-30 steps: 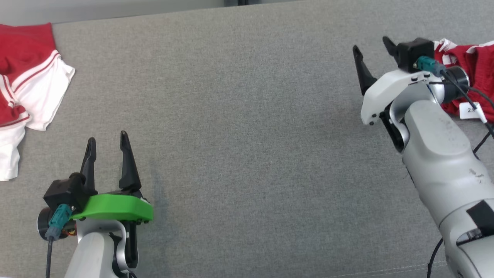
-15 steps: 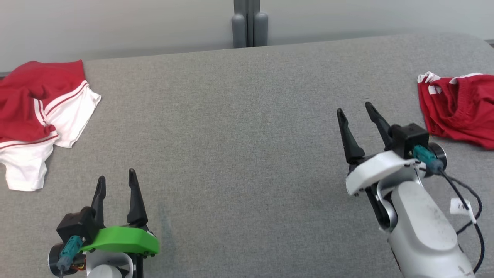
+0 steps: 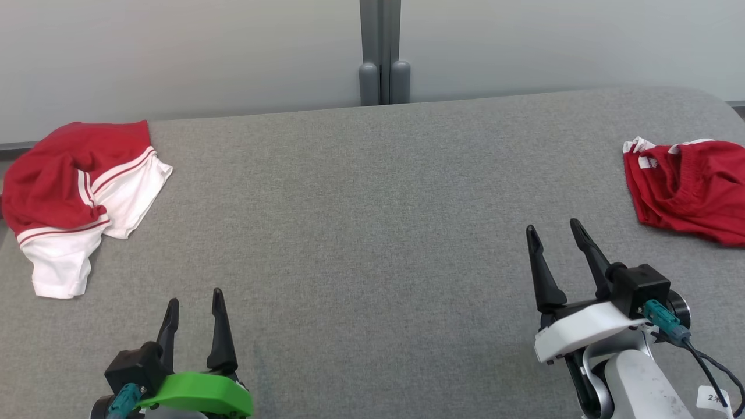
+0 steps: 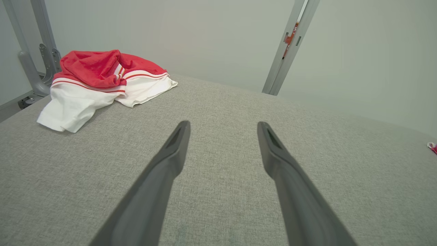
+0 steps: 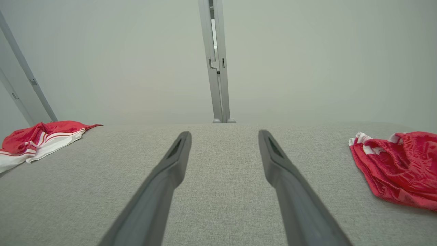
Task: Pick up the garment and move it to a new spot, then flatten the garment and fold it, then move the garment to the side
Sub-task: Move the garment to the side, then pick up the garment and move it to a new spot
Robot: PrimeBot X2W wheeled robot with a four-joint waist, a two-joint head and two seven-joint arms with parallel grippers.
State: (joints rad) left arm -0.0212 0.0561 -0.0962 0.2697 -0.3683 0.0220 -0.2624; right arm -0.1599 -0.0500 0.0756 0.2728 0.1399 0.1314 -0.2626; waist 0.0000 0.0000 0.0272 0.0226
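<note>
A crumpled red garment (image 3: 689,189) with white trim lies at the table's right edge; the right wrist view has this red garment (image 5: 399,169) at its right. Another garment, red and white (image 3: 81,198), lies bunched at the far left, and that red-and-white garment (image 4: 102,80) sits upper left in the left wrist view. My right gripper (image 3: 553,226) is open and empty, nearer than the red garment and to its left. At the lower left my left gripper (image 3: 195,298) is open and empty too, well short of the red-and-white garment. Both wrist views, for the left gripper (image 4: 223,123) and the right gripper (image 5: 224,132), show bare cloth between the fingers.
The grey fabric table (image 3: 372,233) stretches wide between the two garments. A grey post (image 3: 381,52) stands against the pale wall behind the far edge. The table's right corner curves away near the red garment.
The head camera has tilted up, bringing the wall and post into view. My right gripper has drawn back from beside the red garment toward the near edge. Both grippers stayed open.
</note>
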